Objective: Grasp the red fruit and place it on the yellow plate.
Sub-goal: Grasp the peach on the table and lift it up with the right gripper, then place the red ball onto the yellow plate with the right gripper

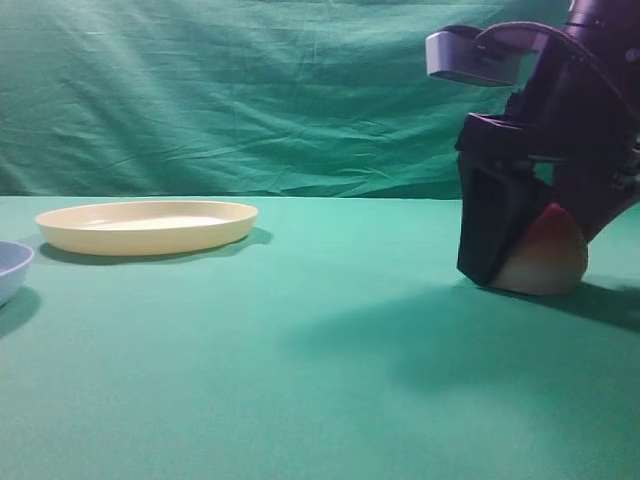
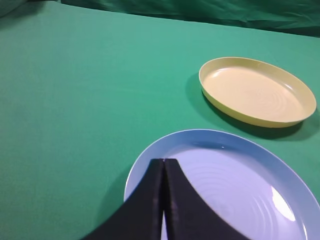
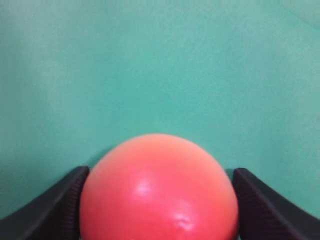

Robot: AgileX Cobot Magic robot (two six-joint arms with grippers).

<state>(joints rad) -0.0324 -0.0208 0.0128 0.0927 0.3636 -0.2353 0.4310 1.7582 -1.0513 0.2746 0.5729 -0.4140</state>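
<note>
**Right gripper around the fruit, plate well to the left**

The fruit [image 1: 545, 260] sits on the green bench [image 1: 320, 350] at the right of the high view, its pale flat base on the cloth and its red top tucked up between the dark fingers of the right gripper [image 1: 535, 235]. From the right wrist view the fruit [image 3: 159, 192] fills the gap between the two fingers [image 3: 50, 210], one on each side of it and right at its flanks; whether they press it firmly enough to hold it cannot be told, and the fruit rests on the bench.

The plate [image 1: 147, 226] lies well apart from the fruit, far to the left and a little further back, with only bare cloth between them. A blue dish [image 1: 12, 268] shows at the left edge, near the plate.

In the left wrist view the left gripper [image 2: 163, 200] hangs above the blue dish [image 2: 240, 190], its fingers pressed together with nothing between them. The plate [image 2: 257, 92] lies just beyond the dish, apart from it.
</note>
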